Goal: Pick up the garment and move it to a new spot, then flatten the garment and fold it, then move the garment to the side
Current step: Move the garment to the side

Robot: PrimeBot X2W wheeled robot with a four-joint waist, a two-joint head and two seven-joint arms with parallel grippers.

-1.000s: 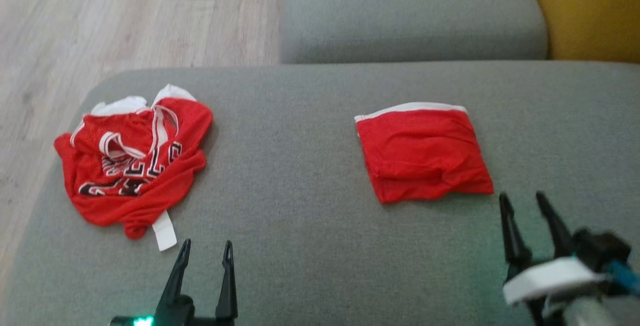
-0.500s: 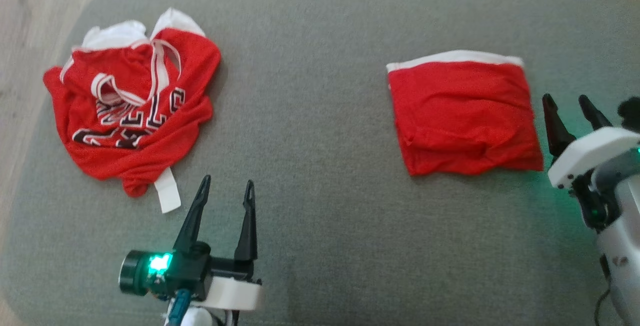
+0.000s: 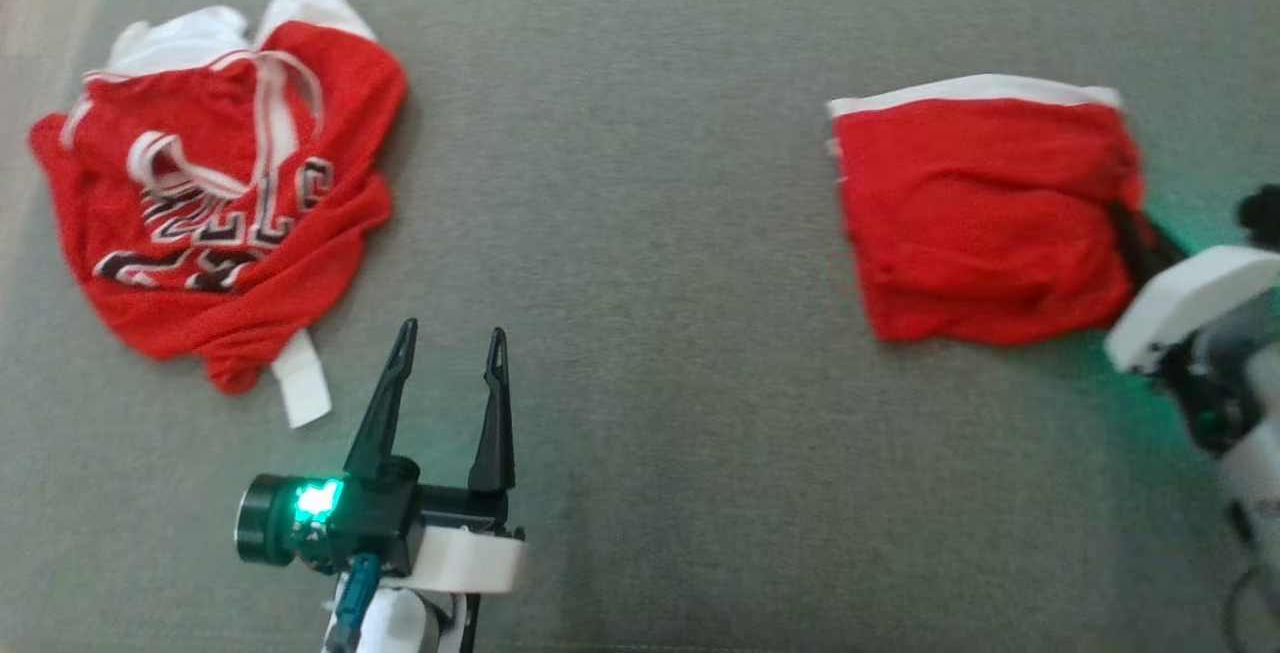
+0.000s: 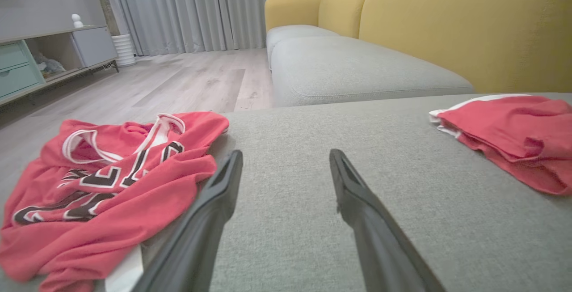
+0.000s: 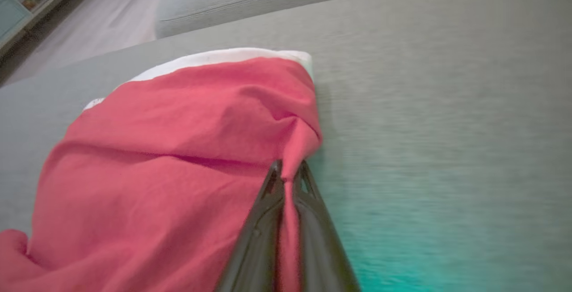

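Folding looks done — right pincer [image 5: 289,167] nips the folded garment [image 5: 178,149] by its edge, side-move pending; left pincer [image 3: 448,338] gapes empty.

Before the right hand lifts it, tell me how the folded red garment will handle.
Likely floppy: the folded red garment bunches into a peak where the right hand pinches its edge. Held there, its folds will probably sag open. It looks thin and light, so it should drag easily over the grey cushion.
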